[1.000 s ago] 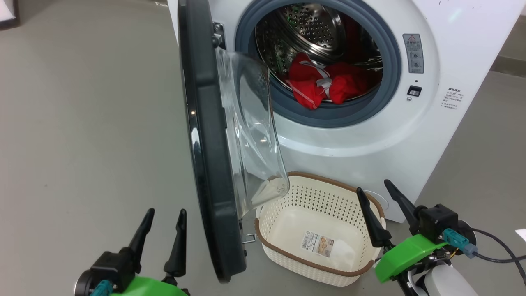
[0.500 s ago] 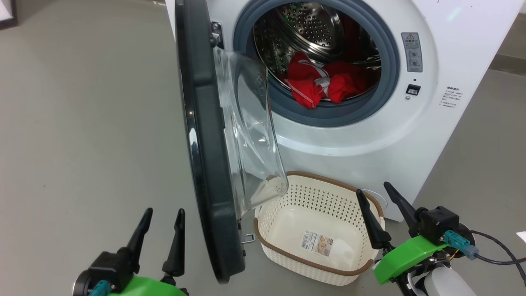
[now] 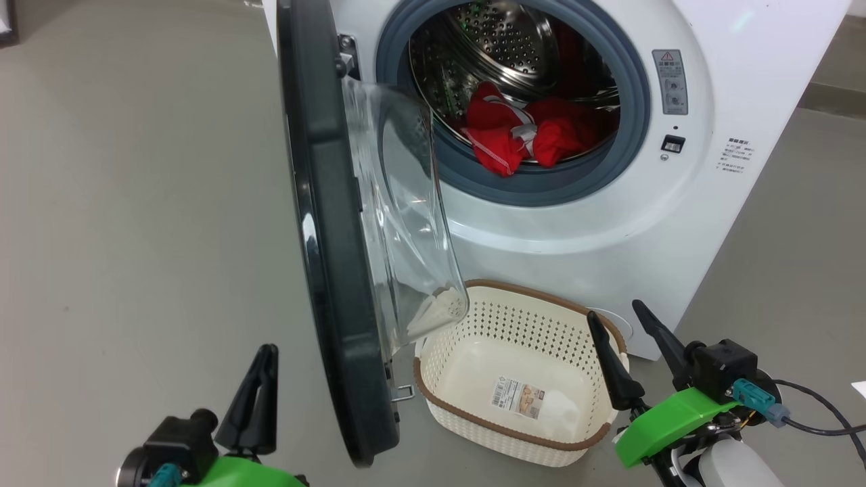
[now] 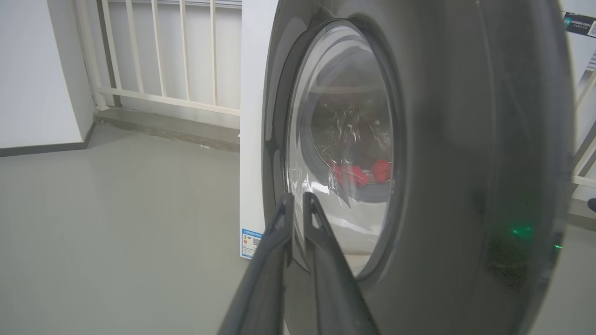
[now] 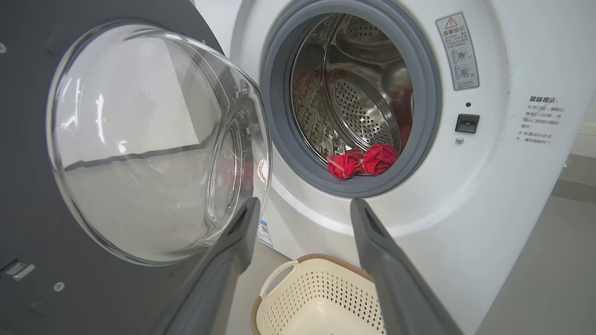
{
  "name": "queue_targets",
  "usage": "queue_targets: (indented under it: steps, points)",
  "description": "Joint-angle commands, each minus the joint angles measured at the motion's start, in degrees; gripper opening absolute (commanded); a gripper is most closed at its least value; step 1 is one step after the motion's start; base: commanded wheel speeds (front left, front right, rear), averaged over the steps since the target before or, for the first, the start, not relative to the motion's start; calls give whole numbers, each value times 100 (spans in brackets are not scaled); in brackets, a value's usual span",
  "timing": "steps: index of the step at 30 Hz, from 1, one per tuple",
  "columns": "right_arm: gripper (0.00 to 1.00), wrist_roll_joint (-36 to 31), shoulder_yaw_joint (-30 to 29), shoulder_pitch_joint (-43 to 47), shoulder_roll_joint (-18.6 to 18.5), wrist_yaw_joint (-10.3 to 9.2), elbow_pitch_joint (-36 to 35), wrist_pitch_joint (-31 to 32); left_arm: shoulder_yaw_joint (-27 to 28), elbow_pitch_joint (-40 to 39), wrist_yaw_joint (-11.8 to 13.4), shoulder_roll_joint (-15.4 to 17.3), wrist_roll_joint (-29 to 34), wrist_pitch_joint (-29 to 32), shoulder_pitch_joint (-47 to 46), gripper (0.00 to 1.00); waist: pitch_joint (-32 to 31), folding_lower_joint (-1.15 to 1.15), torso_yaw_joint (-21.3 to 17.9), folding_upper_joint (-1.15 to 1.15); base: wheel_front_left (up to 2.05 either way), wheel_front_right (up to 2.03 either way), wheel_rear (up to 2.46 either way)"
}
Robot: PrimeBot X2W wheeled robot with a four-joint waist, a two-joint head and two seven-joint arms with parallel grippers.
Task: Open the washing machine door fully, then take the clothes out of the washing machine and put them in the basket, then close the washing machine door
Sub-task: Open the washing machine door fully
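While the door [image 3: 325, 237] stands half-swung and edge-on, its long axis running 12 to 6 o'clock in the head view, the left end effector [image 3: 268, 352] sits closed on nothing at its 7 o'clock, just off the black outer face, the nearer arm for the wider swing. The right end effector [image 3: 613, 310], fingers spread and empty, hangs on the glass side beside the basket [image 3: 514, 325] on the floor [image 3: 135, 203]; the clothes [image 3: 514, 138] lie in the drum [image 3: 514, 47] of the washer [image 3: 676, 223], at its 11 o'clock.
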Motion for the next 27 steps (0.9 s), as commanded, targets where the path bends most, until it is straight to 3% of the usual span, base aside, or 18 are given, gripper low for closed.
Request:
queue_targets:
  steps: [1, 16, 21, 27]
  points:
    - [100, 45, 119, -40, 21, 28, -112, -37, 210, -221, 73, 65, 148, -29, -209, 0, 7, 0, 0, 0, 0, 0, 0]
    - [100, 335, 86, -106, 21, 28, -40, -37, 109, -1991, 597, 65, 192, -29, -799, 0, -12, 0, -32, 0, 0, 0, 0]
    - [100, 344, 70, -80, 21, 28, -29, -37, -375, -2834, 588, 65, 224, 150, -857, 0, -20, 0, -65, 0, 0, 0, 0]
    - [100, 361, 97, -66, 21, 28, -18, -37, -1110, -3082, 475, 65, 55, 738, -701, 0, -13, 0, -101, 0, 0, 0, 0]
